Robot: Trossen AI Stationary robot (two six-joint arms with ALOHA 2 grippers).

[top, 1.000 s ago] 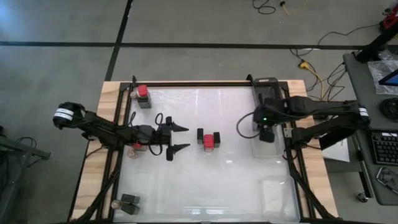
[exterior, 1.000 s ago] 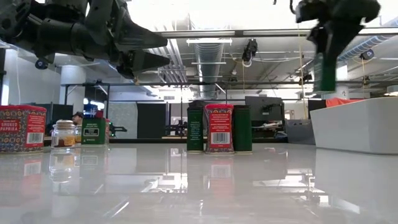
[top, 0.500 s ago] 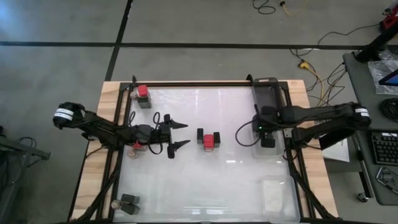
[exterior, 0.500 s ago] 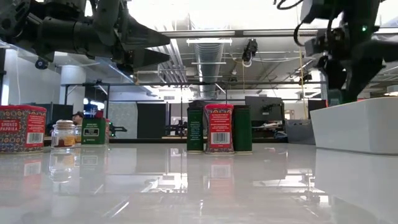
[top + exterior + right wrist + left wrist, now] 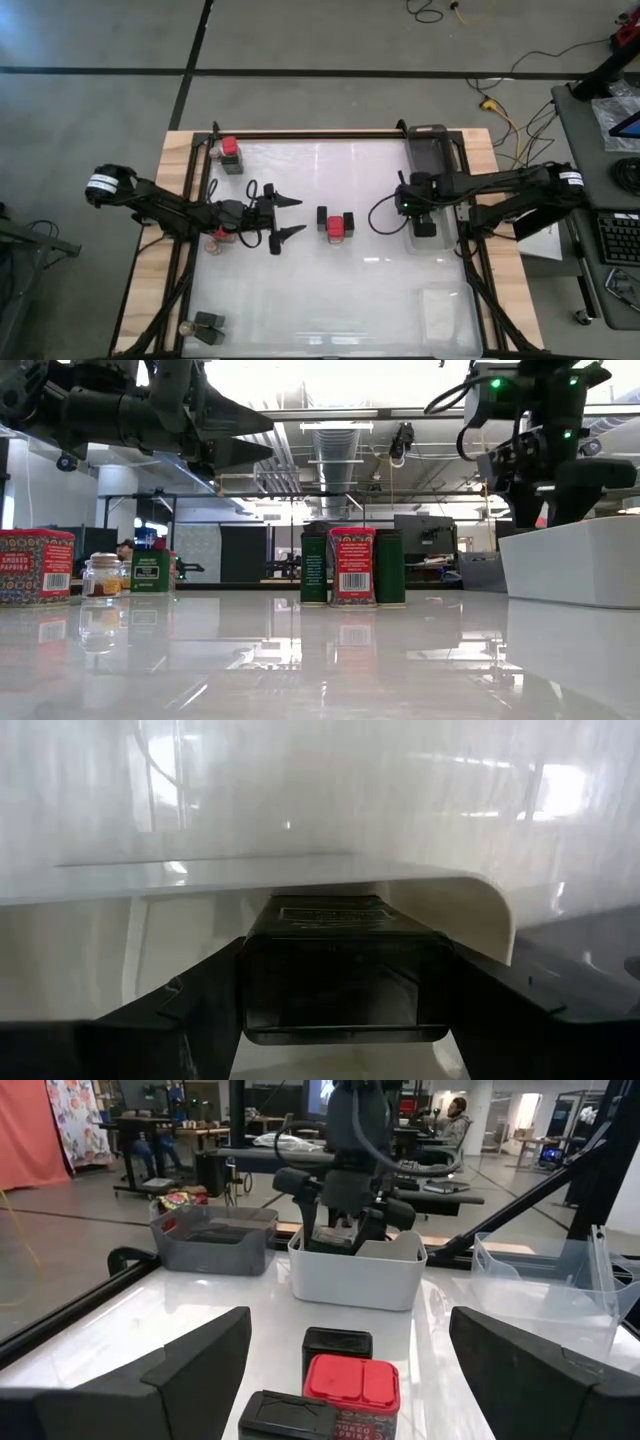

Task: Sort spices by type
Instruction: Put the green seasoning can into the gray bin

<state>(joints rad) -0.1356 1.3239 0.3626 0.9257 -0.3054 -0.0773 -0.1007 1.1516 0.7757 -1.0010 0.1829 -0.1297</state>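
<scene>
Lowered since a second ago: right gripper (image 5: 426, 216), down from above the white bin (image 5: 570, 563) into it, fingers clamped on a dark spice tin (image 5: 345, 965); right wrist view shows the tin pressed between both fingers with the bin's white wall just behind it

Unchanged: left gripper (image 5: 290, 219), hovering over the table's left half, fingers spread wide, nothing between them

Centre of table (image 5: 330, 285): red spice tin (image 5: 336, 229) flanked by two dark tins, one (image 5: 322, 216) on its left and one (image 5: 349, 219) on its right, all touching or nearly so; left wrist view looks straight over this trio toward the bin, with no object between the open fingers and the tins

Far left corner: red tin (image 5: 230, 148) with a small jar beside it
Under the left arm: small round jar (image 5: 221, 237), partly hidden by the arm in the high view
Near left corner: dark tin (image 5: 210, 324) and a round jar (image 5: 186, 327), side by side

Grey tray (image 5: 431, 145) behind the bin; clear tray (image 5: 440, 312) at the near right corner

Low view only: labels on the centre tins, and a jar (image 5: 102, 575) standing between a red tin and a green-labelled one at the left edge

Left wrist view only: a person seated in the room beyond
</scene>
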